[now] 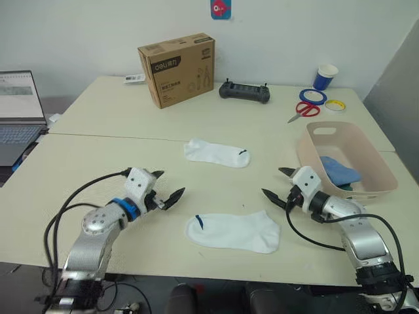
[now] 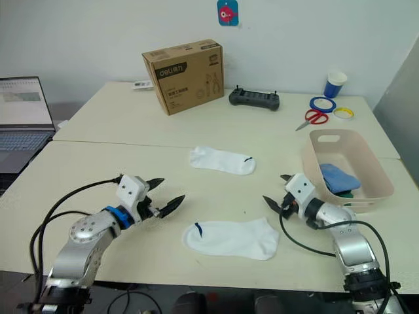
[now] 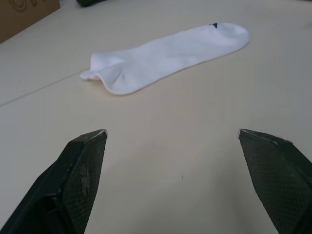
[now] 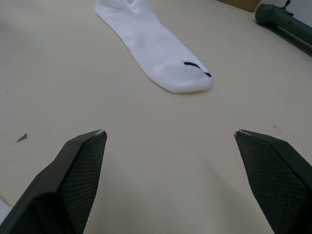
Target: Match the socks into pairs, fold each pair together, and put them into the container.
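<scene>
two white socks point(image 1: 232, 232) apart, both pincers point(image 1: 167, 187) spread, empty

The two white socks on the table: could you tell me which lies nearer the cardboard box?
The far white sock, beyond the grippers; the near white sock lies by the table's front edge.

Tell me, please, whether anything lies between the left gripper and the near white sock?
Nothing visible does. The open left gripper hovers just left of the near sock, with bare table between them.
</scene>
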